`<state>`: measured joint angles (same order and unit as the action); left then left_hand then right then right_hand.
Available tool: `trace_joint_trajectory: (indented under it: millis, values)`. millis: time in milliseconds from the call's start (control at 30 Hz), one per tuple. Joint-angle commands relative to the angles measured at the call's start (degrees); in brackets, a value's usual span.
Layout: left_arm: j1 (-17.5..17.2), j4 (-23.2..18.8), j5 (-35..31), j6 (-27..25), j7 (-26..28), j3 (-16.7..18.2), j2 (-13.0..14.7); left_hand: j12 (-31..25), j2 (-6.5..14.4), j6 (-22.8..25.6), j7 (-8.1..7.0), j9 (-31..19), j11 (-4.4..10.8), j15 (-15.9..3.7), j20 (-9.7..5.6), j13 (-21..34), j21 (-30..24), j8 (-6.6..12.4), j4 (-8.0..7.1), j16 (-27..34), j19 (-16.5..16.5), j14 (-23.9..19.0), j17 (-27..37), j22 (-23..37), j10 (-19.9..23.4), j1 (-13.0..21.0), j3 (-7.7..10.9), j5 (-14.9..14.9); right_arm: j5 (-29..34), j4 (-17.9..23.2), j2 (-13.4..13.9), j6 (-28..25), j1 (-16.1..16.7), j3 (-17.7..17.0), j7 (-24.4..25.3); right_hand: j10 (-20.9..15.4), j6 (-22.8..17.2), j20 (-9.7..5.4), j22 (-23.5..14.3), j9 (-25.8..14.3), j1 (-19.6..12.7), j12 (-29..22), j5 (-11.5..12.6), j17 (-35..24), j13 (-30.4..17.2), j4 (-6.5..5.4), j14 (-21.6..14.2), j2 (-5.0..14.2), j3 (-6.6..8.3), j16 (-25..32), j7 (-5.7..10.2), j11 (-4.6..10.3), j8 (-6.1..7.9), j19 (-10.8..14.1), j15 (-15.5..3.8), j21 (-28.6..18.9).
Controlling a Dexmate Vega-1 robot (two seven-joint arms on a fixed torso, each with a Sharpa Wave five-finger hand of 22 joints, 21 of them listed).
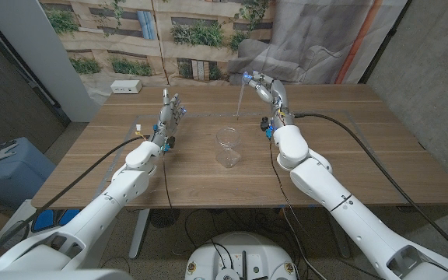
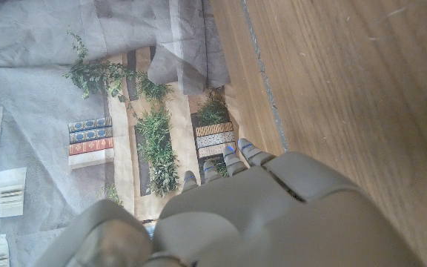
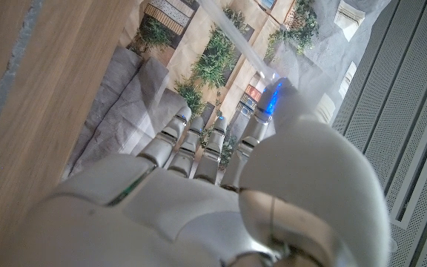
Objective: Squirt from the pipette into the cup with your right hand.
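While the pipette (image 1: 242, 96) hangs tip-down from the right hand (image 1: 261, 86), which pinches its top end, its tip stands above the table behind the cup (image 1: 228, 145). In the right wrist view the pipette (image 3: 236, 44) shows only as a faint pale streak past the fingertips (image 3: 182, 115), so the exact grip points cannot be told. The cup is clear, stands upright near the middle of the wooden table (image 1: 364, 155), and lies between the two arms, apart from both hands. The left hand (image 1: 171, 109) holds nothing; its fingers are extended, and it stands left of the cup. A white box (image 1: 127, 87) sits at the table's far left corner. A grey cloth (image 1: 317, 39) and a printed backdrop of plants (image 1: 193, 35) hang behind the table.
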<state>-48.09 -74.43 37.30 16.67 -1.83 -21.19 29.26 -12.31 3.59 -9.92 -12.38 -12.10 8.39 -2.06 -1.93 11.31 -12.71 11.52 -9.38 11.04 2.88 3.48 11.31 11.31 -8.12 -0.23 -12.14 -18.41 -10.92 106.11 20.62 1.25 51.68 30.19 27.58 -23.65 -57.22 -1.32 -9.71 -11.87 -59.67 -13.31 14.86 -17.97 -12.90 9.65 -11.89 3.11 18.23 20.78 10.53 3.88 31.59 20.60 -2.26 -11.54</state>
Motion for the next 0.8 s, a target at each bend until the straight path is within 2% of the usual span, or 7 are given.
trace_joint_trajectory:
  millis: [33,467,800]
  values:
    - [0.04,0.06,0.02,-0.02,-0.19,-0.02,0.01,-0.29,2.44,-0.31,-0.33,-0.14,0.15,-6.56,-5.22,0.31,-0.33,0.36,-0.04,0.35,0.32,0.44,0.09,0.13,-0.2,0.07,-0.33,-0.29,1.05,-5.03,-1.37,1.48,-3.74,0.45,0.24,0.28,-0.45,0.37,-0.34,-0.08,-0.53,0.02,0.33,-0.12,-0.08,0.0,-0.01,-0.07,-0.13,0.21,-0.05,-0.2,0.2,0.05,-4.28,0.07]
    - [0.04,0.06,0.03,-0.02,-0.19,-0.02,0.01,-0.26,2.45,-0.33,-0.33,-0.13,0.25,-6.57,-5.22,0.31,-0.33,0.35,-0.04,0.35,0.32,0.44,0.09,0.13,-0.27,0.09,-0.32,-0.29,1.9,-15.54,-4.16,6.28,-8.16,1.76,-0.32,0.47,-0.02,0.25,-0.34,-0.07,-0.52,0.13,0.57,-0.16,-0.08,-0.11,0.0,-0.04,-0.28,0.21,0.08,0.04,-0.03,0.07,-4.42,0.05]
    - [0.03,0.04,0.03,-0.03,-0.19,-0.02,0.02,-0.24,2.44,-0.35,-0.32,-0.13,0.09,-6.55,-5.22,0.31,-0.31,0.34,-0.04,0.32,0.39,0.51,0.09,0.14,-0.31,0.07,-0.33,-0.28,2.44,-21.29,-5.61,9.15,-10.08,2.02,0.4,0.54,0.48,0.01,-0.34,-0.1,-0.48,0.17,0.73,-0.23,-0.08,-0.25,-0.02,0.16,-0.36,0.25,0.49,0.31,-0.26,0.19,-4.61,0.0]
